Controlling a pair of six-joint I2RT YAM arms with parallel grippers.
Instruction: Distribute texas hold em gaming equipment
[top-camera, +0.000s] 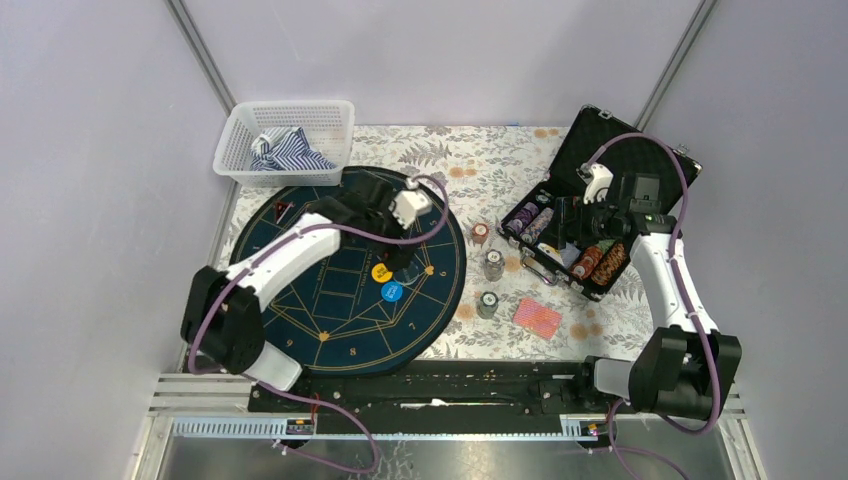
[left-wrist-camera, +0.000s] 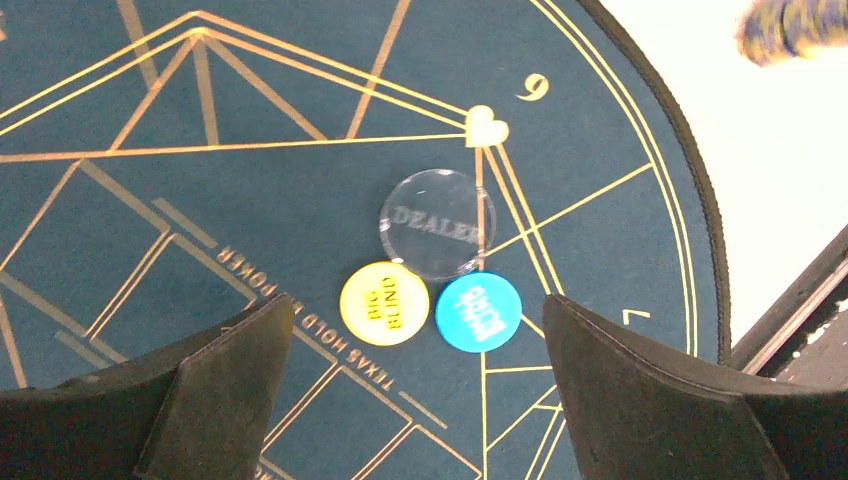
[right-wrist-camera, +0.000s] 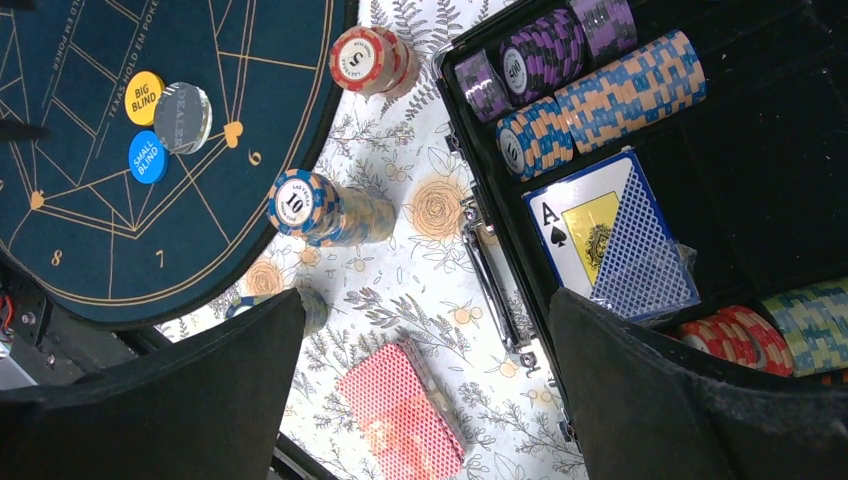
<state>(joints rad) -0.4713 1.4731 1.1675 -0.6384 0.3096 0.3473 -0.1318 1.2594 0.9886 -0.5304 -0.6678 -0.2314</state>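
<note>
Though flat, red-backed deck (top-camera: 537, 318) lengthwise askew

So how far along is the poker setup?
Done: dealer, big blind and small blind buttons lie on the mat; three chip stacks and red-backed deck are out. In hand: nothing; left gripper and right gripper open. Left: chip rows in the case.

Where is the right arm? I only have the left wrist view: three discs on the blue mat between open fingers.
Observer: The right gripper hangs open at the black case, which lies open right of the mat.
Operator: Any chips out of the case?
Observer: Three chip stacks stand on the flowered cloth between mat and case.
Operator: And cards?
Observer: A red-backed deck lies on the cloth, nearer the arm bases than the stacks.
</note>
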